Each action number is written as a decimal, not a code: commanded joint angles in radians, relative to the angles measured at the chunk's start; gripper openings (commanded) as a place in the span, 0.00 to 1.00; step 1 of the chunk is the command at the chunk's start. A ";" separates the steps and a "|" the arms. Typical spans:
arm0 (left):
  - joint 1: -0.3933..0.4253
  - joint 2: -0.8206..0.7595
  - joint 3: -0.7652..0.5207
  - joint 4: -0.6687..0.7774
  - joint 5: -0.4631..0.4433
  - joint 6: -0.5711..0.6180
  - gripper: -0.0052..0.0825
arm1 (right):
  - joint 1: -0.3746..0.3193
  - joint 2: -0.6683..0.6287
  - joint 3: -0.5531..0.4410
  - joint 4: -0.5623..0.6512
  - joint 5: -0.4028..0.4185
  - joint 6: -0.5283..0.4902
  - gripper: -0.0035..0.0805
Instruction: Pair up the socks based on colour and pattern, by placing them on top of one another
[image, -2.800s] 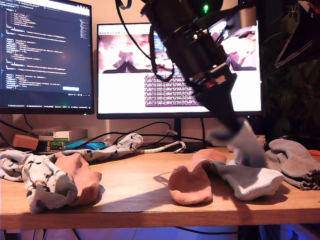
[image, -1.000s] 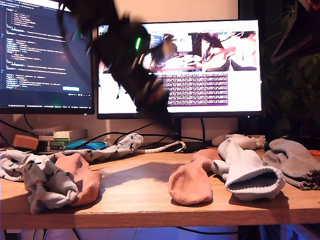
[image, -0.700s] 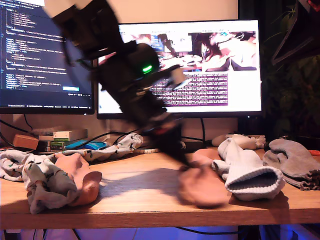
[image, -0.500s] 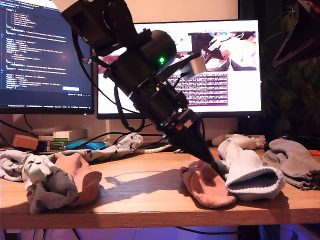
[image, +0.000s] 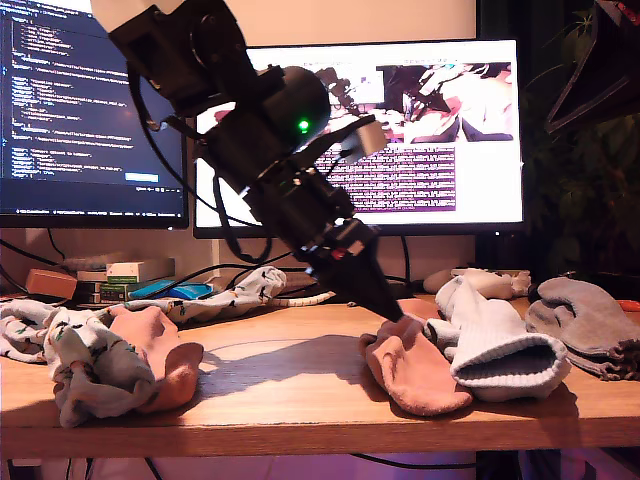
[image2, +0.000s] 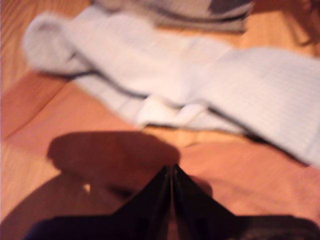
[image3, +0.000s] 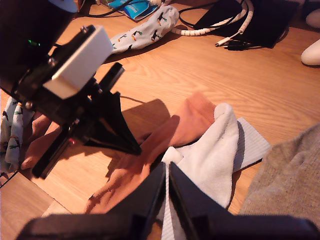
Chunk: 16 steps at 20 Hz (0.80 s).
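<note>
A salmon-pink sock lies mid-table, against a white ribbed sock. My first gripper slants down from the exterior view's upper left. It is shut, with its tips just over that pink sock's upper edge. My second gripper hovers shut above both socks, holding nothing, and is out of the exterior view. Grey socks lie at the exterior view's right. At its left a printed pale-blue sock drapes another pink sock. A second printed sock lies further back.
Two monitors stand behind the wooden table. Cables and a black pad lie along the back edge. A white controller sits behind the ribbed sock. Small boxes are stacked at the exterior view's back left.
The first arm left the ribbed sock lying open, swung toward the exterior view's left, then came down onto the pink sock. That sock shifted right and turned. In the last half second the gripper rose slightly.
</note>
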 joint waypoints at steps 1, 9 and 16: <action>-0.002 0.061 0.000 0.020 0.006 0.001 0.04 | 0.004 -0.002 -0.010 0.008 -0.003 -0.002 0.03; 0.004 0.124 0.000 0.024 -0.066 0.001 0.04 | 0.004 -0.002 -0.010 0.006 -0.002 -0.002 0.03; 0.113 0.124 0.000 -0.035 -0.133 0.056 0.04 | 0.004 -0.002 -0.010 0.003 -0.002 -0.002 0.03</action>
